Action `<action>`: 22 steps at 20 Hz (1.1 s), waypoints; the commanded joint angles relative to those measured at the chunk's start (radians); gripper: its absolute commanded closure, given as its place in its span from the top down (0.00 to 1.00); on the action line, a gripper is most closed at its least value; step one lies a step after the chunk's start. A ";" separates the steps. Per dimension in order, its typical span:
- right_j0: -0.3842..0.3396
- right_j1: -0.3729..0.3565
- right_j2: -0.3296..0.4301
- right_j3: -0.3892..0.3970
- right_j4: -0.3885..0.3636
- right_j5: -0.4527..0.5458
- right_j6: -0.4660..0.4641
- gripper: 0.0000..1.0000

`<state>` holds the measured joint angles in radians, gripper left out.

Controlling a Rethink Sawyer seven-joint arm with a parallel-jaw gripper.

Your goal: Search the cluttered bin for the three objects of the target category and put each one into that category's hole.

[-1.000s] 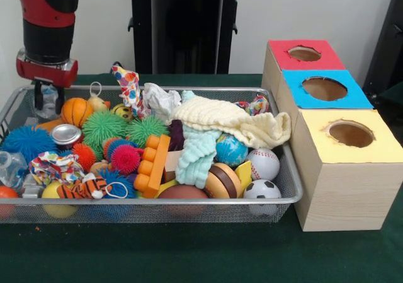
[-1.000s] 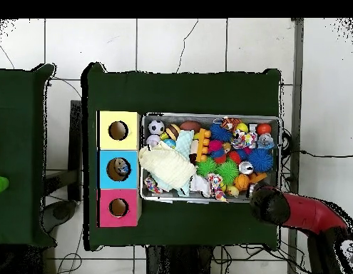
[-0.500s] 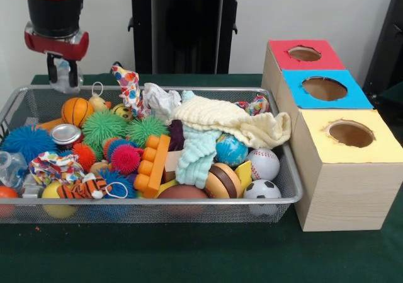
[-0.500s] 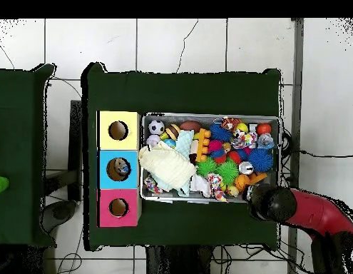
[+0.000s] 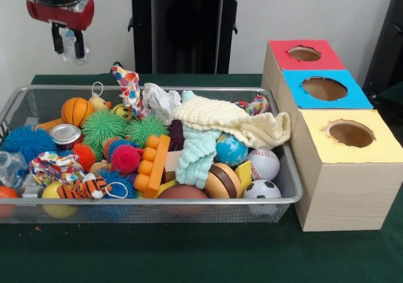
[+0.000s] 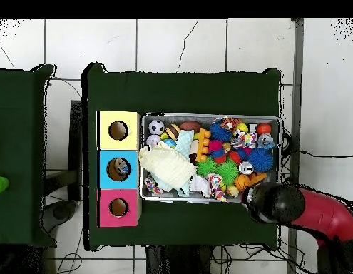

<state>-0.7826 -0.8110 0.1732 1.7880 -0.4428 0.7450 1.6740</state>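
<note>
A small clear object (image 5: 71,45) is held clamped in the gripper (image 5: 68,43), raised above the wire bin (image 5: 286,188); carriage toward the holed boxes (image 5: 343,150) is judged next.

Wire bin (image 5: 286,188) sits on the table (image 5: 189,258), stuffed with toys. Three boxes (image 5: 343,169) with holes on top line up right beside it in the front view. A cloth (image 5: 227,119) lies over the pile, and the tool (image 5: 68,40) hangs above the bin's far left corner.
</note>
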 commanded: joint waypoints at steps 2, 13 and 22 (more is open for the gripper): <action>0.063 -0.142 0.123 0.043 0.125 0.164 -0.056 0.00; 0.253 -0.198 0.082 0.072 0.269 0.130 0.131 0.00; 0.461 -0.191 0.006 0.093 0.333 0.039 0.281 0.00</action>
<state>-0.3911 -1.0077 0.1886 1.7995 -0.1583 0.7992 1.6806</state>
